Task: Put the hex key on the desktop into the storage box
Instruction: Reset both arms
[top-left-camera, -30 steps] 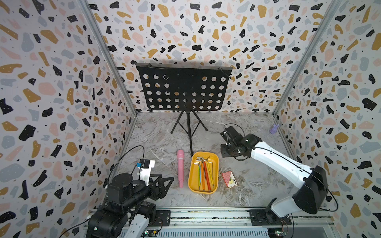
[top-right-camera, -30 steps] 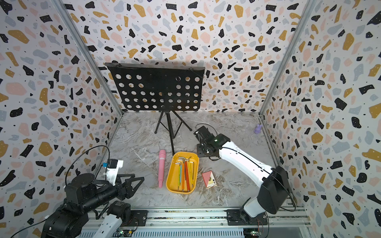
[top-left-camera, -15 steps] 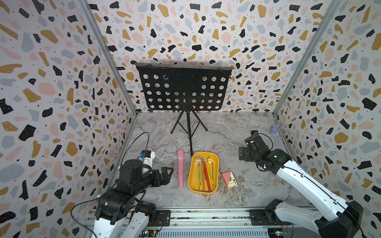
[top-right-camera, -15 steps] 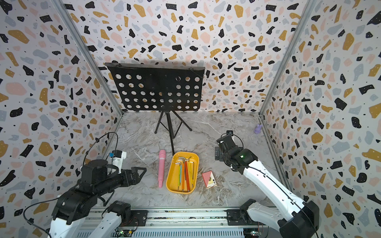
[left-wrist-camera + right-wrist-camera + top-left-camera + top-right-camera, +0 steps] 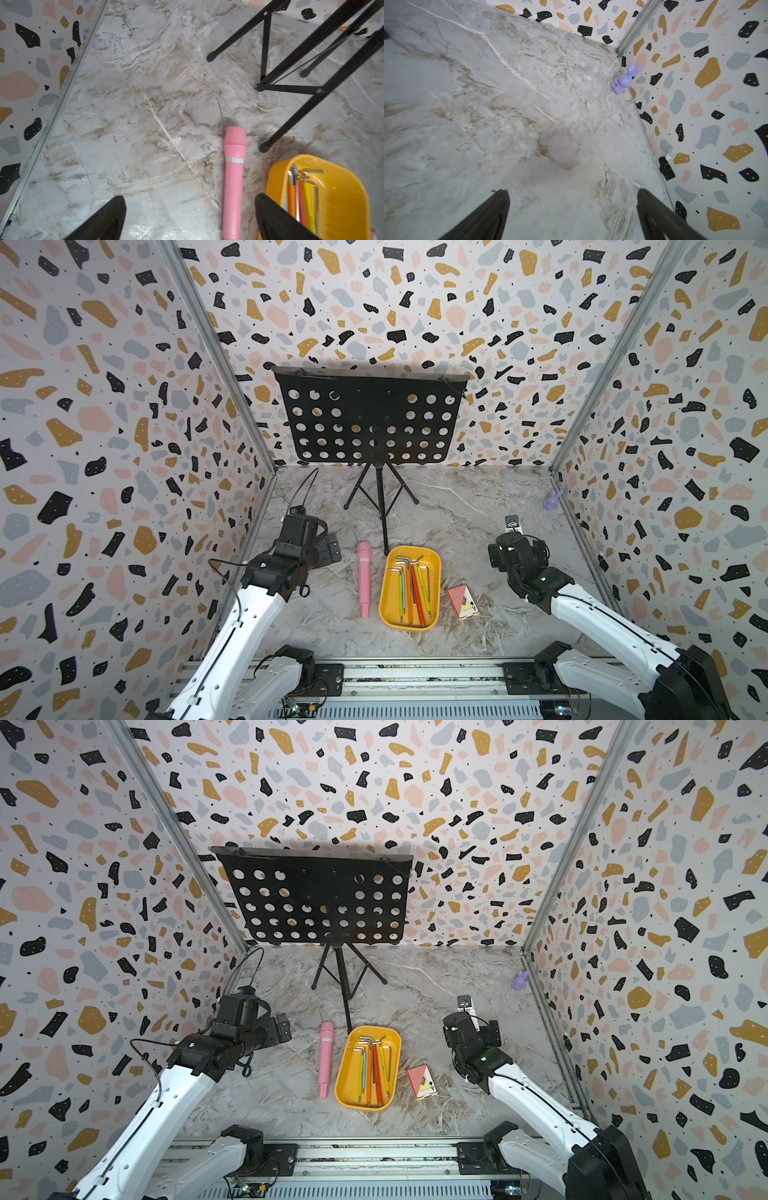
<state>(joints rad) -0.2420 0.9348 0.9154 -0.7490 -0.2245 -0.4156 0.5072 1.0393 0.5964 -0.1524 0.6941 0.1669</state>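
The yellow storage box (image 5: 386, 614) (image 5: 343, 1094) sits at the front middle of the marble desktop (image 5: 457, 510). Several coloured hex keys (image 5: 411, 589) (image 5: 374, 1071) lie lengthwise inside it, and every hex key I can see is in the box. My left gripper (image 5: 330, 549) (image 5: 284, 1026) hovers left of the box, open and empty. In the left wrist view the left gripper (image 5: 190, 198) has its jaws wide apart, with the box (image 5: 342, 187) and hex keys (image 5: 307, 197) beside one finger. My right gripper (image 5: 516, 552) (image 5: 469, 1031) (image 5: 573, 193) is open over bare desktop right of the box.
A pink microphone (image 5: 364, 578) (image 5: 233, 180) lies just left of the box. A red card box (image 5: 462, 600) lies on its right. A black music stand (image 5: 374, 418) stands behind, one tripod foot near the box's far end. A purple rabbit figure (image 5: 552, 501) (image 5: 625, 80) sits against the right wall.
The right arm has drawn back from beside the box's far end to the right side. The left arm has come down from its folded pose and reached forward towards the microphone.
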